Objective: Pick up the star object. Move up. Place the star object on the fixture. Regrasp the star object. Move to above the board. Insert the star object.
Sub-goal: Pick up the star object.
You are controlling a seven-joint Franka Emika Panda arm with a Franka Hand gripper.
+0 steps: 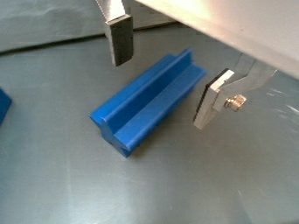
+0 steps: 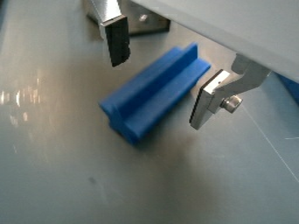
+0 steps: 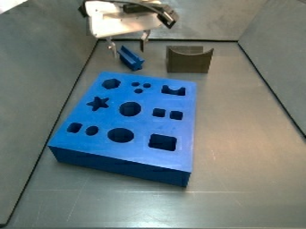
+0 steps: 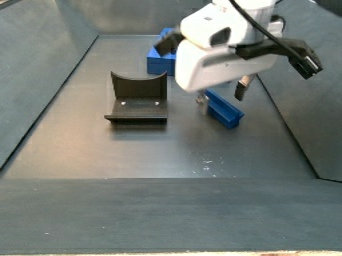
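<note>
The pincer (image 1: 163, 77) hangs low over the grey floor with its jaws wide apart, one silver finger (image 1: 118, 39) on each side of the blue star peg (image 1: 149, 101), neither touching it, so it has hold of nothing. The peg lies flat on the floor, just beyond the far edge of the blue board (image 3: 125, 116). The dark fixture (image 3: 188, 59) stands near it.
</note>
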